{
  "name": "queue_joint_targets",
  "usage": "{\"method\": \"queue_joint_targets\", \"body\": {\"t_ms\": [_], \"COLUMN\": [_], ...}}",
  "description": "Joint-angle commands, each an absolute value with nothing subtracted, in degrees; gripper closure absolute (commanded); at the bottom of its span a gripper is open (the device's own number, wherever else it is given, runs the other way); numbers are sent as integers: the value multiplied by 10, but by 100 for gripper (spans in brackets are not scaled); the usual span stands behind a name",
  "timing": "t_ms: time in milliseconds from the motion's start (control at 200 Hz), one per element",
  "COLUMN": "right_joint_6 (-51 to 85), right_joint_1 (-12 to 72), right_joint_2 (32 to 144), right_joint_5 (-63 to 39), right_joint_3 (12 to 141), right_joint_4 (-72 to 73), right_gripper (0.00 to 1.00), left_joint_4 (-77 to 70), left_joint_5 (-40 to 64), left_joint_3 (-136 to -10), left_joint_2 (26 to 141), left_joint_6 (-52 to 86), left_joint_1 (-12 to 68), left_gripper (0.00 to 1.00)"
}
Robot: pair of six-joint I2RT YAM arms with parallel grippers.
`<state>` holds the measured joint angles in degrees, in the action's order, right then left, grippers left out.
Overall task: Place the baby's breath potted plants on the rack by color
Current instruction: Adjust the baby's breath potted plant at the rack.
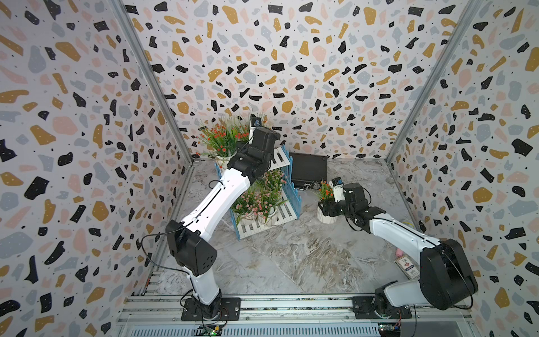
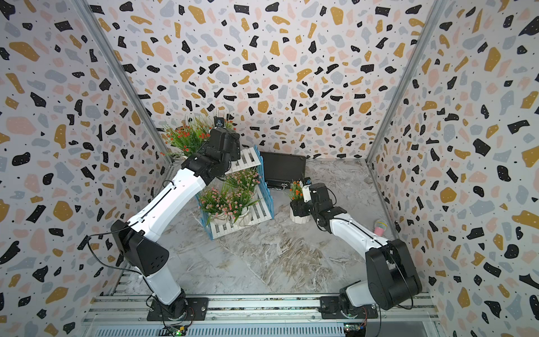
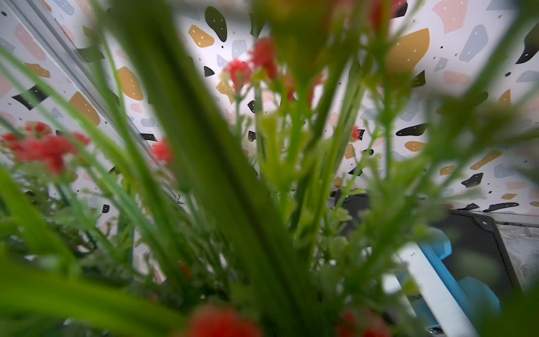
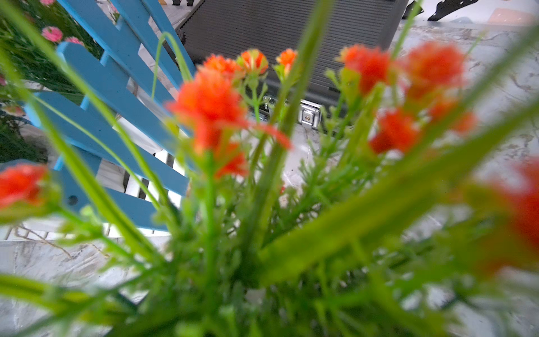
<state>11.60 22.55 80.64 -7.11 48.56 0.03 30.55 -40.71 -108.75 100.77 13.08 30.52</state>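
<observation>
Grey marble tabletop (image 1: 291,256) between terrazzo-print walls. Left arm (image 1: 215,198) stretched from the near rail far back and high; right arm (image 1: 402,233) folded low, forearm reaching toward the middle. Two-tier rack (image 1: 294,198) at the back left: white slatted boards, blue picket-fence sides, set askew. Black briefcase (image 1: 308,169) just beside it, toward the back wall. Three pink plants (image 1: 256,198) crowded on the lower tier, thin green leaves, tiny blossoms. Two orange-red plants (image 1: 218,140) at the top tier's far end, upright. Third orange-red plant (image 1: 325,191) on the tabletop, right of the rack, apart from it. Right gripper (image 1: 328,208) clasped wide about the upper part of its white ribbed pot (image 1: 324,218). Left gripper (image 1: 243,144) buried in the top-tier foliage, jaws hidden: spread impossible to tell.
</observation>
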Motion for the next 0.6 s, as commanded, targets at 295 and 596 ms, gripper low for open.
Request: {"method": "queue_joint_targets", "body": {"t_ms": [295,596], "right_joint_6": [119,118], "right_joint_1": [224,224], "right_joint_2": [799,797], "right_joint_5": [-79,-78], "right_joint_3": [497,499], "right_joint_4": [33,29], "right_gripper": [17,17], "left_joint_4": [279,270], "left_joint_5": [-417,-405], "left_joint_3": [-1079,-1083], "left_joint_2": [981,972], "left_joint_6": [127,122], "left_joint_1": [302,307], "left_gripper": [1,1]}}
